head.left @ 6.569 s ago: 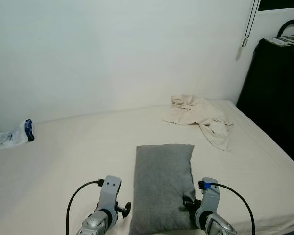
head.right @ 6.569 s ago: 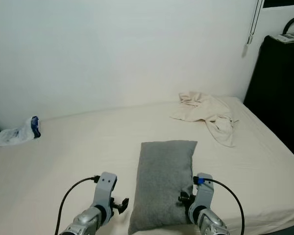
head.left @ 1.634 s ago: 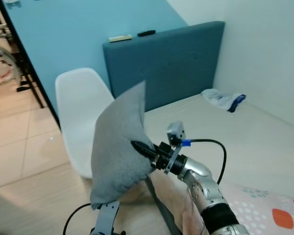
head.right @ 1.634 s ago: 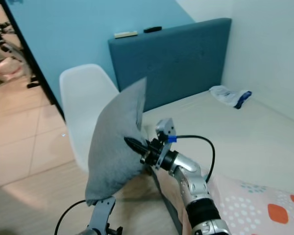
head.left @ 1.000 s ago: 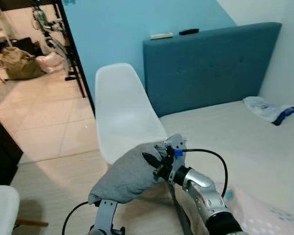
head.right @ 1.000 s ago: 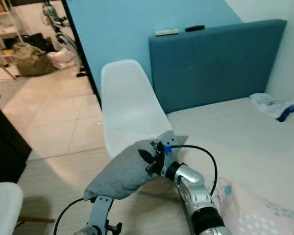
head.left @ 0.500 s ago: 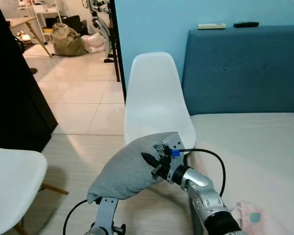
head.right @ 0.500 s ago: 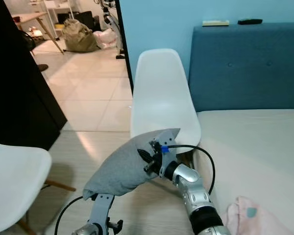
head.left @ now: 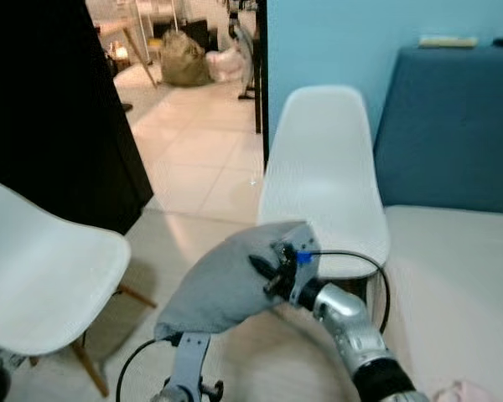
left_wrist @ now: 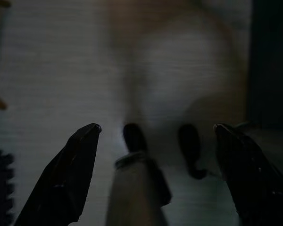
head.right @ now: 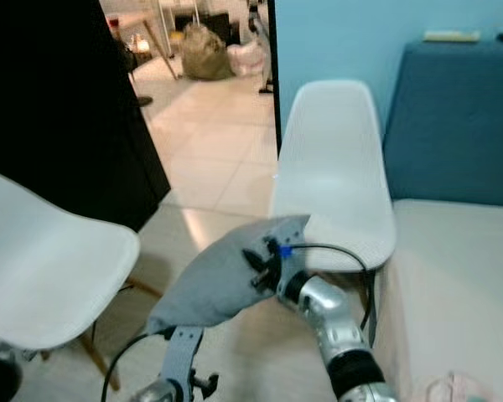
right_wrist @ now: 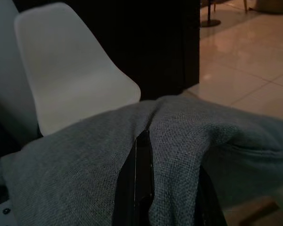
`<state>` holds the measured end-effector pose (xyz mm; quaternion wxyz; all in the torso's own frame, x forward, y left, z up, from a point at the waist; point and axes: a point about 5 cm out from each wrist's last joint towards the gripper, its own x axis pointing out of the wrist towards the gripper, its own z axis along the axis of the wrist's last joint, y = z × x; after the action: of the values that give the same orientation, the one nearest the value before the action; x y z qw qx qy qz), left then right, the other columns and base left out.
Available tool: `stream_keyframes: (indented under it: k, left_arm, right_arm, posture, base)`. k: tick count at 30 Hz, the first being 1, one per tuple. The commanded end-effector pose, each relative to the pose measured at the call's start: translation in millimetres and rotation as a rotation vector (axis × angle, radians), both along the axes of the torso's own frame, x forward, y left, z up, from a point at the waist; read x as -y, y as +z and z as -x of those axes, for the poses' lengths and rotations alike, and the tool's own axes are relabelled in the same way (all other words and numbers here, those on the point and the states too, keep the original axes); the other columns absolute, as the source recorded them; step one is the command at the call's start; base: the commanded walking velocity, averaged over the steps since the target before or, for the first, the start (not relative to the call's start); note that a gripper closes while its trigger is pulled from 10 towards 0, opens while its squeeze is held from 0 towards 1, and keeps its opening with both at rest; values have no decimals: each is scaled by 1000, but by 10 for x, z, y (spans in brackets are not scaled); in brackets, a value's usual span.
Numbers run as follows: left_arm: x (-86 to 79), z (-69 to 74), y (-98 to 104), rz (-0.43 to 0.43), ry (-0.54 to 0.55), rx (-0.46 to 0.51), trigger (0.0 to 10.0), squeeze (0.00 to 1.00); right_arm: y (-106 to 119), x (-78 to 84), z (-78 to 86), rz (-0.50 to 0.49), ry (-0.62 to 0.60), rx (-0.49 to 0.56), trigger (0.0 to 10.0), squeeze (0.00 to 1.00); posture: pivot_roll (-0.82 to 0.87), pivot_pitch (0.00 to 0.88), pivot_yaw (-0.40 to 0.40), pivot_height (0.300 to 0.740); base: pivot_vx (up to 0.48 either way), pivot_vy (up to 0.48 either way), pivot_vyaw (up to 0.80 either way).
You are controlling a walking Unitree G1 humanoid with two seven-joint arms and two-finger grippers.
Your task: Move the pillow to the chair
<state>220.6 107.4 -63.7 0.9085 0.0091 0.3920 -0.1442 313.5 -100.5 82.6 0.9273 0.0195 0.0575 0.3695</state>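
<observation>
The grey pillow point(head.left: 222, 285) hangs in the air in front of me, low and just left of the white chair's seat point(head.left: 339, 243). My right gripper point(head.left: 264, 270) is shut on the pillow's right edge, and one black finger point(right_wrist: 141, 172) presses into the cloth in the right wrist view. The white chair point(head.right: 331, 159) stands against the bed, its back toward the blue wall. My left arm point(head.left: 189, 368) hangs low under the pillow. Its gripper point(left_wrist: 156, 127) is open over the floor, holding nothing.
A second white chair point(head.left: 42, 268) stands at the left. Behind it is a tall black panel point(head.left: 59, 109). The bed point(head.left: 461, 285) with a blue headboard point(head.left: 453, 126) lies at the right. A tiled floor point(head.left: 201, 159) runs through a doorway beyond.
The camera has swung left, so the chair by the bed sits further right and the second chair fills more of the left. The pillow stays in my right gripper.
</observation>
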Motion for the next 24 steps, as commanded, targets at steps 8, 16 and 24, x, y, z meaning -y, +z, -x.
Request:
stream_keyframes:
  k: [8, 16, 24]
  left_arm:
    - [-44, -55, 31, 4, 39, 20, 10000, 0]
    - [-19, -55, 35, 31, 44, 17, 10000, 0]
    - [18, -86, 62, 49, 39, 34, 10000, 0]
  right_arm:
    - [66, -111, -15, -9, 29, 41, 10000, 0]
    - [43, -99, -39, 9, 1, 27, 10000, 0]
    - [39, 62, -144, -63, -155, -30, 10000, 0]
  posture:
    - [-111, 0, 33, 740]
    - [-112, 0, 34, 740]
    - [-112, 0, 36, 740]
  base:
    - [0, -60, 0]
    - [0, 0, 0]
    - [0, 0, -500]
